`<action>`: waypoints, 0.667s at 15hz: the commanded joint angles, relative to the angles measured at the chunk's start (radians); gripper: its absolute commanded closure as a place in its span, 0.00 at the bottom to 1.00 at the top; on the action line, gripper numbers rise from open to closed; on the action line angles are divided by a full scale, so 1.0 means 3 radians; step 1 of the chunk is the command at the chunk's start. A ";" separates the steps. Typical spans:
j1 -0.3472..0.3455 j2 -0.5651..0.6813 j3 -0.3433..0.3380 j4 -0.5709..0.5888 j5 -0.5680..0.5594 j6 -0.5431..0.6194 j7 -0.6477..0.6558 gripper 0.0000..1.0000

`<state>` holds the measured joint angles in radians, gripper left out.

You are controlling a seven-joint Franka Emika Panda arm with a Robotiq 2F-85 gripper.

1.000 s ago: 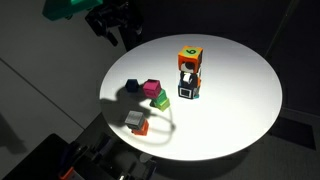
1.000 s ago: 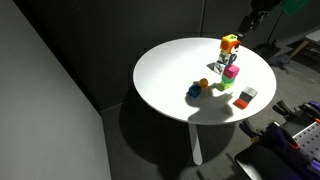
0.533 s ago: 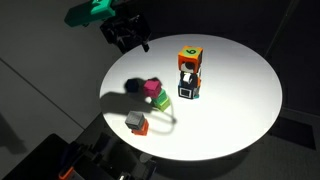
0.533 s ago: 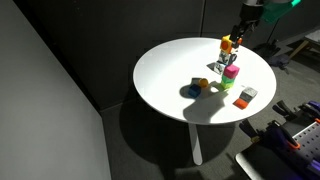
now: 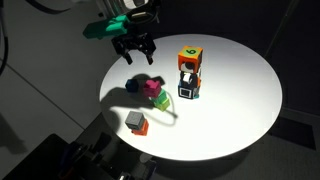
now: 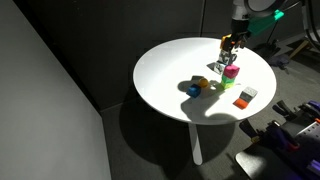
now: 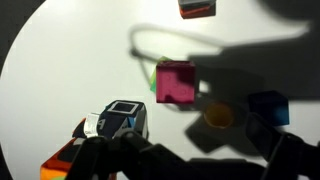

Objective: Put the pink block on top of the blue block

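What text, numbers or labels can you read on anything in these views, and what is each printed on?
No text reads clearly.
Orange cube topping the stack: a dark mark on its top face, too small to read.
Dark cube with a white square face: pale framed panel in the wrist view, no legible character.
Orange-red block with a grey block on top, pink block, blue block: no markings visible.
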<state>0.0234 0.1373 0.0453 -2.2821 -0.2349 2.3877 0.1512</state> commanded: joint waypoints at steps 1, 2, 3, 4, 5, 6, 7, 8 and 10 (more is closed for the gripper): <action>0.0060 0.0177 -0.0047 0.0141 0.0047 -0.0079 0.0092 0.00; 0.0064 0.0203 -0.0056 0.0138 0.0046 -0.0069 0.0097 0.00; 0.0067 0.0226 -0.0064 0.0139 0.0046 -0.0070 0.0102 0.00; 0.0065 0.0240 -0.0075 0.0131 0.0043 -0.0066 0.0097 0.00; 0.0064 0.0249 -0.0087 0.0125 0.0040 -0.0061 0.0095 0.00; 0.0061 0.0255 -0.0107 0.0114 0.0014 -0.0035 0.0103 0.00; 0.0056 0.0263 -0.0126 0.0111 0.0005 -0.0029 0.0107 0.00; 0.0045 0.0269 -0.0146 0.0110 0.0010 -0.0022 0.0099 0.00; 0.0031 0.0284 -0.0184 0.0111 0.0032 -0.0026 0.0093 0.00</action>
<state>0.0311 0.2119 0.0094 -2.2671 -0.2327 2.3883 0.1665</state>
